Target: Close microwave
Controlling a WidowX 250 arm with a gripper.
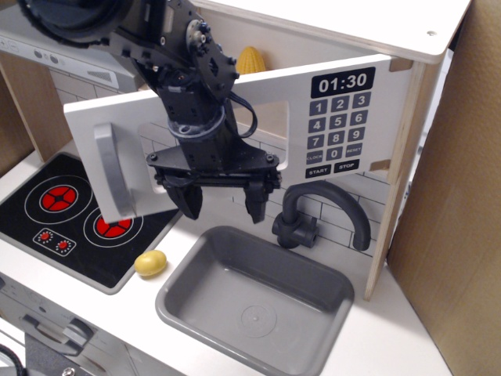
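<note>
The toy microwave [341, 117] sits under the top shelf, with a black 01:30 display and a dark keypad. Its white door [102, 133] with a clear window stands swung partly open toward me, hinged at the right. The grey vertical bar handle [109, 174] is at the door's left end. A yellow corn [250, 61] shows inside, above the door's top edge. My black gripper [222, 205] hangs open and empty in front of the door's window, fingers pointing down, above the sink's far-left edge. My arm hides most of the window.
A grey sink basin [258, 301] lies below, with a dark faucet [321, 211] behind it. A black stove top [70, 211] with red burners is at the left. A small yellow potato-like toy [150, 263] lies between stove and sink. A cardboard wall [454, 196] stands at the right.
</note>
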